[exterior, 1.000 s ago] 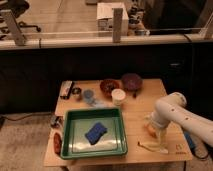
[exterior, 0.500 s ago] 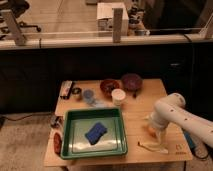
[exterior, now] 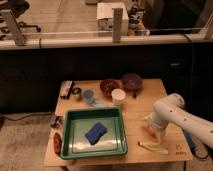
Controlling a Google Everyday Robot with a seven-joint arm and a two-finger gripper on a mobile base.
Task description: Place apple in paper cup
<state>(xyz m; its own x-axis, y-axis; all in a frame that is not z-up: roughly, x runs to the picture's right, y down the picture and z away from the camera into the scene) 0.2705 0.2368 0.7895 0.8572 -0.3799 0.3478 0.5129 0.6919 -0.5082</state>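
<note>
The apple (exterior: 149, 132) shows only as a small orange patch on the right part of the wooden bench (exterior: 150, 102), low down near the front edge and mostly covered by the end of the robot's white arm. The gripper (exterior: 151, 125) sits right over it, pointing down at the bench, so close that apple and gripper seem to touch; whether the gripper is clamped on the fruit or loose I cannot tell from here. Just in front of them lies a flat pale peel-like strip (exterior: 152, 147). The paper cup (exterior: 118, 96) stands upright well apart from the apple, further back and to the left, near the middle of the bench. Behind the cup are a brown bowl (exterior: 107, 86) and a purple bowl (exterior: 131, 81), and to its left a smaller blue-grey cup (exterior: 89, 96). A green tray (exterior: 70, 135) fills the front left, with a blue sponge (exterior: 96, 132) lying in it.
</note>
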